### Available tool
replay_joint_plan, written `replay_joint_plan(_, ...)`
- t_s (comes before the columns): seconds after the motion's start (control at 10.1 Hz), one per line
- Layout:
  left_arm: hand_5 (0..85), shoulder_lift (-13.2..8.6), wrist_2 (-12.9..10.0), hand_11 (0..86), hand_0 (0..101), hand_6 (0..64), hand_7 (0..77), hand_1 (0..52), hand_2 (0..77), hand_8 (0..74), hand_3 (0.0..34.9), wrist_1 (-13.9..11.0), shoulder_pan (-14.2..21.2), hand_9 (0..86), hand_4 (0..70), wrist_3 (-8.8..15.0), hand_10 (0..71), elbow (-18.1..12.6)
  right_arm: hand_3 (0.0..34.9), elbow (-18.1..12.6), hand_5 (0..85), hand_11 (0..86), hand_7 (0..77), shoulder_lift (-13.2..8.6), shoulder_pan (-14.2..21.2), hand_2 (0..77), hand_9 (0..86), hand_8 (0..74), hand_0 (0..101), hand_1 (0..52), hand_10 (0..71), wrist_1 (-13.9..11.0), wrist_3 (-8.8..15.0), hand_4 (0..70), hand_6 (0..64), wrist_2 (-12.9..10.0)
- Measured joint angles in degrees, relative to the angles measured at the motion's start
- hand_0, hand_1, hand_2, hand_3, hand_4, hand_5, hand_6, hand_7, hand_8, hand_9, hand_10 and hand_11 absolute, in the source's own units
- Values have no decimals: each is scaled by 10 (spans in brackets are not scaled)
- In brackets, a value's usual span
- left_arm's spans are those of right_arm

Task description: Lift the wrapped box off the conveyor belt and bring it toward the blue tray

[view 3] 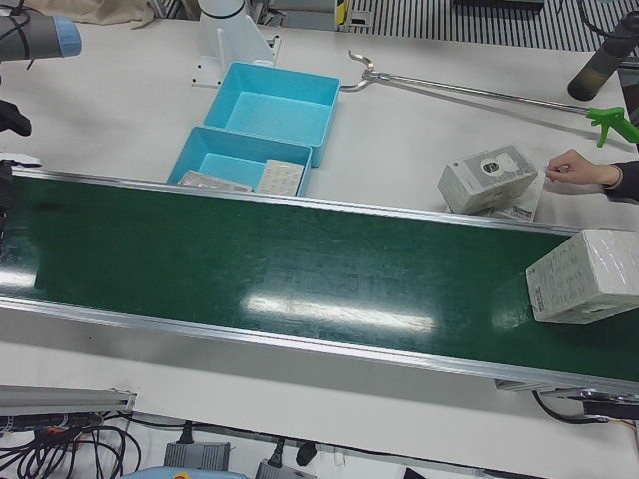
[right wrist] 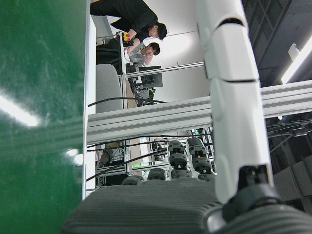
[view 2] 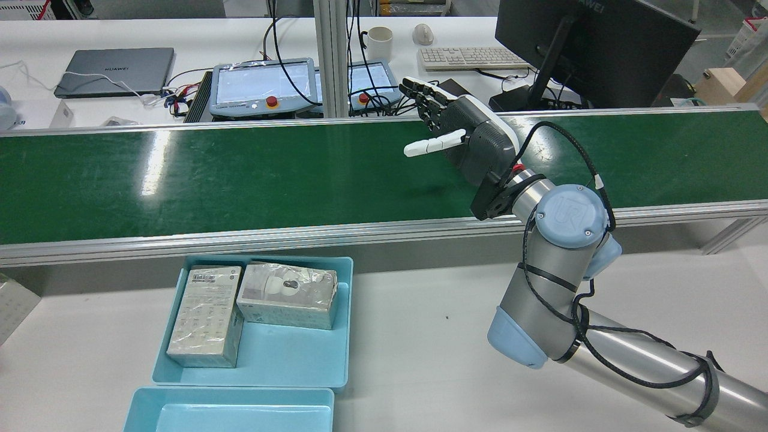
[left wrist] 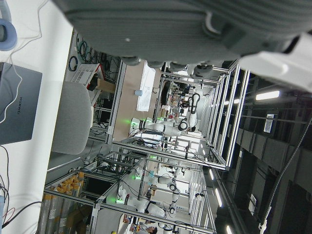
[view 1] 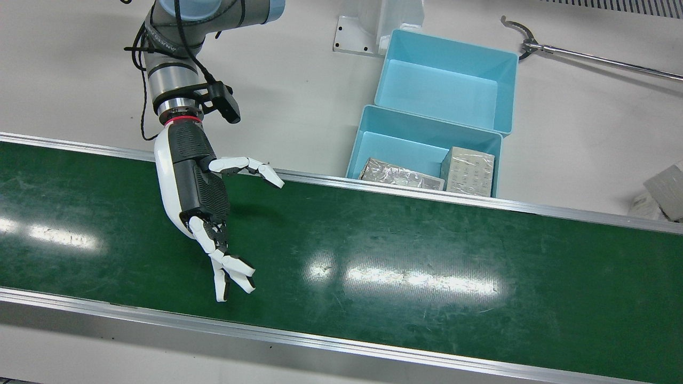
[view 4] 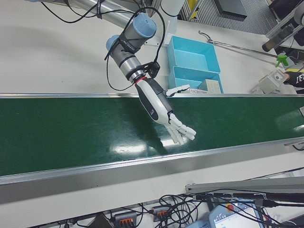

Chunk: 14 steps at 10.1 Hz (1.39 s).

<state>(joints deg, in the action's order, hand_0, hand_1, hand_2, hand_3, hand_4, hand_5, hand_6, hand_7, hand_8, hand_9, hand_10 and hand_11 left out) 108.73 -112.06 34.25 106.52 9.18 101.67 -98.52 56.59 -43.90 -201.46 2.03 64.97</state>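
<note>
A wrapped box [view 3: 584,276] lies on the green conveyor belt [view 1: 427,256] at the far right end of the left-front view, far from my right hand. My right hand [view 1: 208,213] hovers over the belt, open and empty, fingers spread; it also shows in the rear view [view 2: 456,129] and the right-front view [view 4: 164,111]. The nearer blue tray [view 1: 356,152] beside the belt holds two wrapped boxes [view 1: 468,170]. The grey palm of my left hand [left wrist: 170,24] shows, in its own view; its fingertips and white thumb show past the palm.
A second blue tray [view 1: 509,90] stands behind the first. Another wrapped box [view 3: 489,180] sits on the white table by a person's hand [view 3: 577,168]. A long grabber tool [view 3: 479,92] lies on the table. Monitors and a keyboard [view 2: 468,58] stand beyond the belt.
</note>
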Motion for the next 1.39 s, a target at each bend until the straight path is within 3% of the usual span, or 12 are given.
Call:
replay_joint_plan(0.2, 11, 0, 0, 5, 0, 5, 5, 0, 11, 5, 0, 0, 0, 5, 0, 0, 5, 0, 0, -6, 131, 5, 22, 2, -12, 65, 11, 5, 520, 191, 0, 7, -1, 82, 27, 5)
replay_joint_plan(0.3, 11, 0, 0, 5, 0, 5, 5, 0, 5, 5, 0, 0, 0, 5, 0, 0, 5, 0, 0, -8, 131, 5, 44, 3, -16, 71, 11, 5, 519, 185, 0, 8, -1, 82, 27, 7)
replay_joint_plan(0.69, 11, 0, 0, 5, 0, 5, 5, 0, 11, 5, 0, 0, 0, 5, 0, 0, 5, 0, 0, -3, 131, 5, 44, 5, 1, 55, 11, 5, 509, 175, 0, 7, 3, 82, 33, 6)
replay_joint_plan(0.79, 11, 0, 0, 5, 0, 5, 5, 0, 11, 5, 0, 0, 0, 5, 0, 0, 5, 0, 0, -4, 131, 5, 44, 5, 1, 16, 11, 0, 490, 104, 0, 7, 3, 82, 33, 5)
replay_joint_plan(0.89, 11, 0, 0, 5, 0, 5, 5, 0, 11, 5, 0, 0, 0, 0, 0, 0, 0, 0, 0, -4, 131, 5, 44, 6, 0, 16, 11, 5, 487, 142, 0, 7, 3, 82, 33, 5)
replay_joint_plan(1.09, 11, 0, 0, 5, 0, 5, 5, 0, 11, 5, 0, 0, 0, 5, 0, 0, 5, 0, 0, -4, 142, 5, 44, 7, 0, 16, 11, 5, 489, 169, 0, 6, 4, 93, 33, 4)
replay_joint_plan(1.39, 11, 0, 0, 5, 0, 5, 5, 0, 5, 5, 0, 0, 0, 0, 0, 0, 5, 0, 0, -3, 142, 5, 44, 5, 2, 38, 11, 5, 490, 158, 0, 6, 8, 93, 33, 4)
